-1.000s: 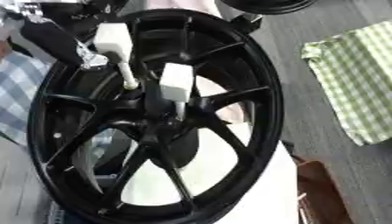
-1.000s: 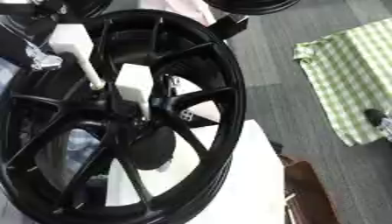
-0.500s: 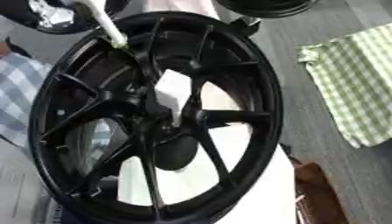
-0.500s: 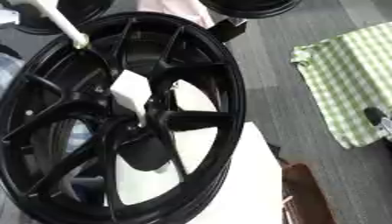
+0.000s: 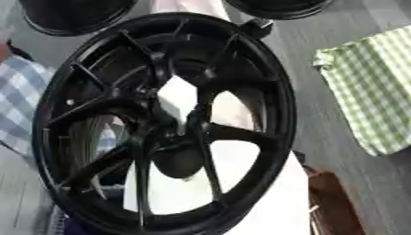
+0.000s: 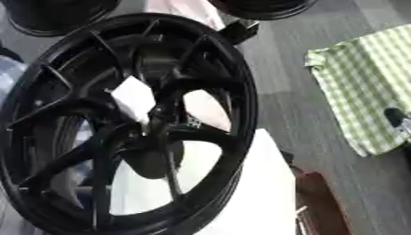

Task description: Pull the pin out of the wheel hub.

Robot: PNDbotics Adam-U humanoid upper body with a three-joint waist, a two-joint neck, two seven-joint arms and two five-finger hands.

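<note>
A large black spoked wheel hub (image 5: 160,124) stands tilted on a white table (image 5: 273,206) and fills most of both eye views. A white block (image 6: 134,98) shows between the spokes just above the hub's dark centre (image 5: 178,160). A short white pin shows under the block. Only my right hand shows, at the right edge of the right eye view.
A green checked cloth (image 5: 373,92) lies on the grey floor at the right, with my right hand over it at the edge. Two more black wheels (image 5: 72,13) stand at the top. A blue checked cloth (image 5: 20,101) lies at the left and a brown box (image 5: 329,202) at the lower right.
The white rod with its upper white block rose up and to the left out of the spokes, held by a hand at the top left. Rod and hand have since left the views.
</note>
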